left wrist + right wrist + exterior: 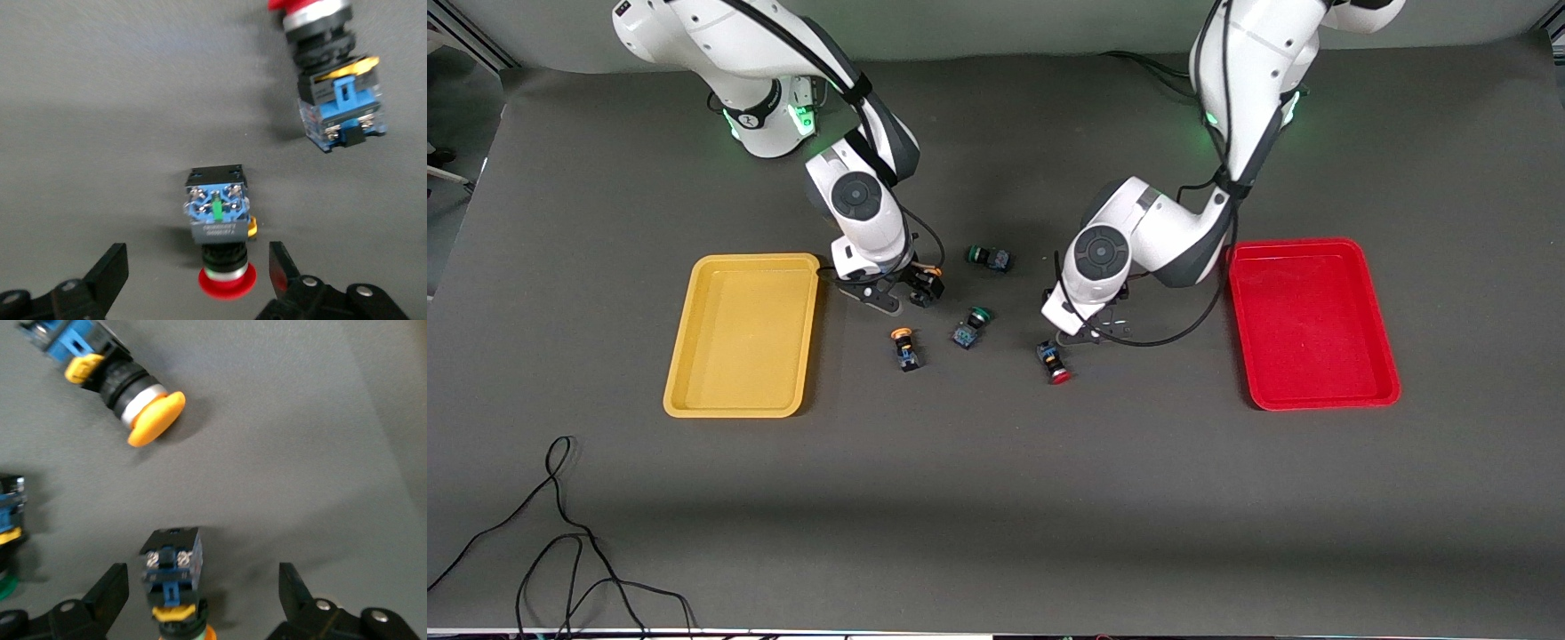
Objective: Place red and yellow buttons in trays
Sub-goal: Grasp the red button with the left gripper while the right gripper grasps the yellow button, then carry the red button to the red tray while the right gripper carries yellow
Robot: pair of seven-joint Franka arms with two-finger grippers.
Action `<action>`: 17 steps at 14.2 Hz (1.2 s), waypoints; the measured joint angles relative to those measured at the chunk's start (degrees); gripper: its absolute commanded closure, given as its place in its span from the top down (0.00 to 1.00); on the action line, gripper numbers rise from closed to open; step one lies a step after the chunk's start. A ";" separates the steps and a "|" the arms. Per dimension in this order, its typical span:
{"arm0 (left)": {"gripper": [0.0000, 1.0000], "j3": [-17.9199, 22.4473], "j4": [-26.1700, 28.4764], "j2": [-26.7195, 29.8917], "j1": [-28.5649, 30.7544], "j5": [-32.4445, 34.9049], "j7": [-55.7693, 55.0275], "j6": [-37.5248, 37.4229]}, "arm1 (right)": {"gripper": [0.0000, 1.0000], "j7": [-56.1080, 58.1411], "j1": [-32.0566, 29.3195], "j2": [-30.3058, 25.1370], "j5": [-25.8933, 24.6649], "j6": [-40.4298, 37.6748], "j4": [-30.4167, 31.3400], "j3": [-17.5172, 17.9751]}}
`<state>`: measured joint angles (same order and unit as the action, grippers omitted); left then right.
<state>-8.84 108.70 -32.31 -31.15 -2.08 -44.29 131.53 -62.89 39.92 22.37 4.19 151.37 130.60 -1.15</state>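
Observation:
My left gripper (pixel 1089 327) is low over the mat, open, its fingers on either side of a red button (pixel 219 230) lying on its side; my hand hides that button in the front view. A second red button (pixel 1055 362) lies just nearer the camera and also shows in the left wrist view (pixel 337 87). My right gripper (pixel 907 293) is open, low around a yellow button (pixel 172 580), also seen in the front view (pixel 928 283). The other yellow button (pixel 904 347) lies nearer the camera and shows in the right wrist view (pixel 127 390). The yellow tray (pixel 694 391) and the red tray (pixel 1316 398) hold nothing.
Two green-capped switches lie between the arms, one (pixel 989 258) farther from the camera and one (pixel 971 325) nearer. A black cable (pixel 560 533) loops on the mat near the camera at the right arm's end.

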 measured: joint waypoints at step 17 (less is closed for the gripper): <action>0.00 2.11 -7.94 11.73 11.43 3.00 13.87 -27.06 | 0.12 21.04 -0.76 -8.99 -0.15 -36.48 -20.52 -9.66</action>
<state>-6.72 100.77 -20.58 -19.72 0.92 -30.42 104.47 -41.85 39.15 13.38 4.04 114.89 110.09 -10.81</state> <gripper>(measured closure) 0.599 0.670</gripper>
